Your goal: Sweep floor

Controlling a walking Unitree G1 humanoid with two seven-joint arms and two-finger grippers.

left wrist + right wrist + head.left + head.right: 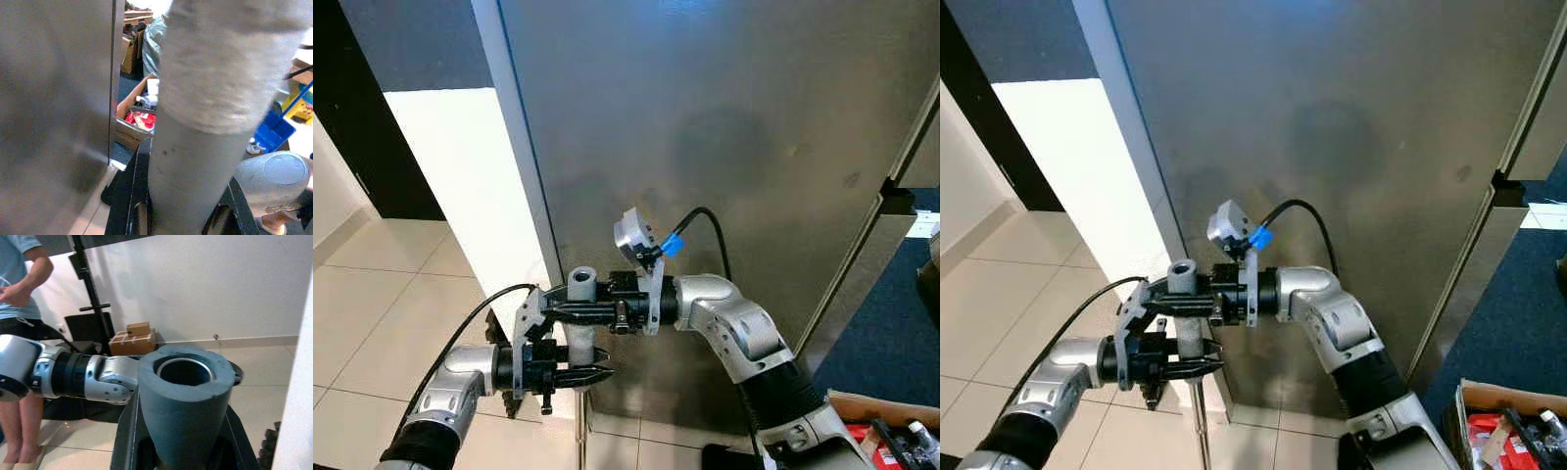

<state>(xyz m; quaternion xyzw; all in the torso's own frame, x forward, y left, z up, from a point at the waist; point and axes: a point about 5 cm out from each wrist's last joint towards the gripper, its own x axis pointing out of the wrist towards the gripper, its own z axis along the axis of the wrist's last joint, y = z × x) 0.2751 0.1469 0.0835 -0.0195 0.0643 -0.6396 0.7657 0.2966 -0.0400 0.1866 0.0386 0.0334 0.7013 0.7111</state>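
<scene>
Grey door, both pincers, left pincer, right pincer, clamped on broom handle

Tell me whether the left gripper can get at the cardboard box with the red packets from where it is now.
Probably not. The left gripper is shut on the grey broom handle, near its top, on the robot's left, and the right arm stands between it and the cardboard box at the far right.
</scene>
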